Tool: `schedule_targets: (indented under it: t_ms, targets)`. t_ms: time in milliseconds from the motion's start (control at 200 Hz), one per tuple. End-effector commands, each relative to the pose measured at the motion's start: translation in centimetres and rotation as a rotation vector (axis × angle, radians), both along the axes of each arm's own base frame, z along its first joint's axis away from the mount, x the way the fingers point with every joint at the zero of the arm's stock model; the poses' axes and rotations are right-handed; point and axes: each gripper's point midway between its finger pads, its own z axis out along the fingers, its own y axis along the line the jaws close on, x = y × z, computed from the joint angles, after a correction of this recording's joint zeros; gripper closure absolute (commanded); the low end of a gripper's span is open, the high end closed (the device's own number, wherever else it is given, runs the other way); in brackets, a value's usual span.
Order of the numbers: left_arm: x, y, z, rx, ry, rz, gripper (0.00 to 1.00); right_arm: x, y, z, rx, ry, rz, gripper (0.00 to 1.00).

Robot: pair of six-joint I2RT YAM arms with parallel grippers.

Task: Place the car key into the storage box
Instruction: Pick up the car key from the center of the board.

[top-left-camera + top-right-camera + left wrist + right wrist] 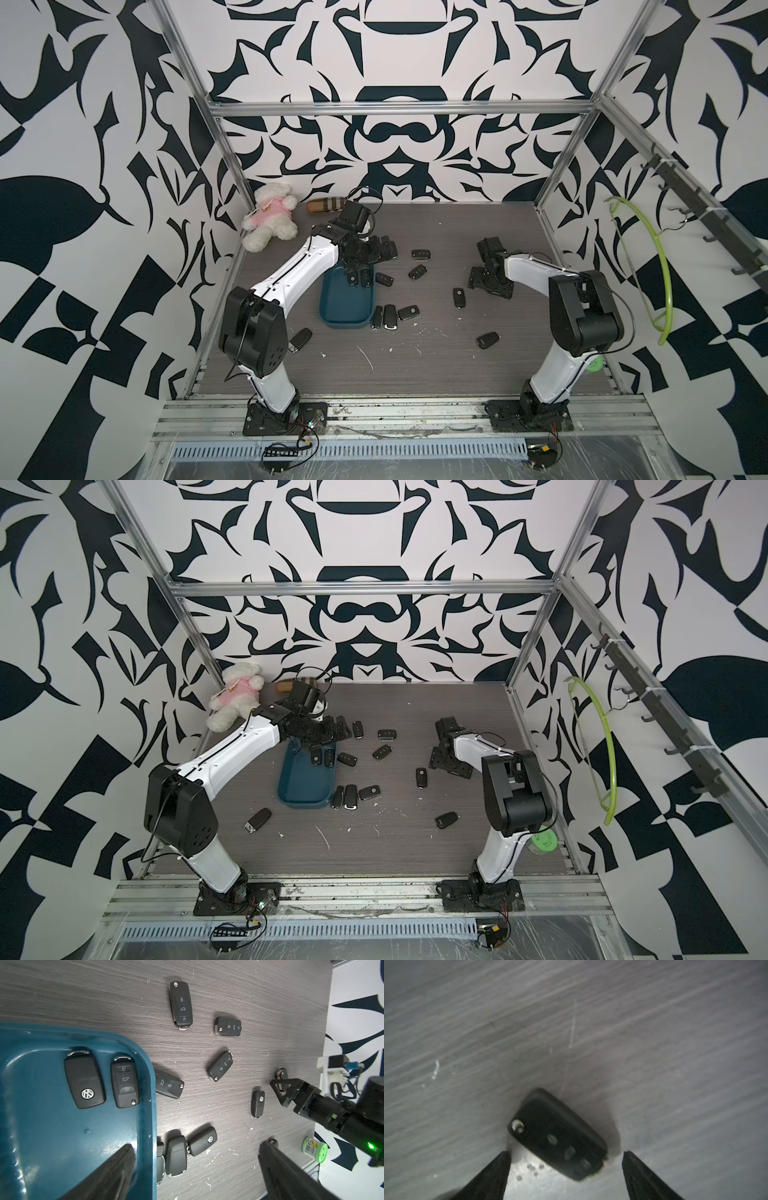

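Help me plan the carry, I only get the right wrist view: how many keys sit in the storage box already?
Observer: Two car keys lie in the storage box.
Operator: Which way is the box from my gripper?
Observer: On the robot's left of the right gripper, with loose keys on the table between.
Operator: Anything above it?
Observer: The left gripper hangs open over its far end.
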Motion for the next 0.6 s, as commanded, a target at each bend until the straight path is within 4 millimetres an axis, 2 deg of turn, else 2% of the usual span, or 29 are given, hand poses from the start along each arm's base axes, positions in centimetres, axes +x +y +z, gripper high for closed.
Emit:
schedule_targets:
  t_ms: [0, 305, 595]
  targets:
    - [-0.1, -0.3, 2.3, -0.044, -0.042, -0.014, 0.01, 1.5, 0.6, 0.0, 0.021, -0.011, 0.048, 0.13]
    - [-0.4, -0.3, 2.3, -0.05, -0.042, -0.022, 0.01, 2.1, 0.2, -0.5, 0.064, -0.005, 0.107, 0.24]
    - [-0.3, -0.6, 2.0, -0.06, -0.032, -0.03, 0.01, 4.6, 0.0, 0.6, 0.073, -0.034, 0.137, 0.19]
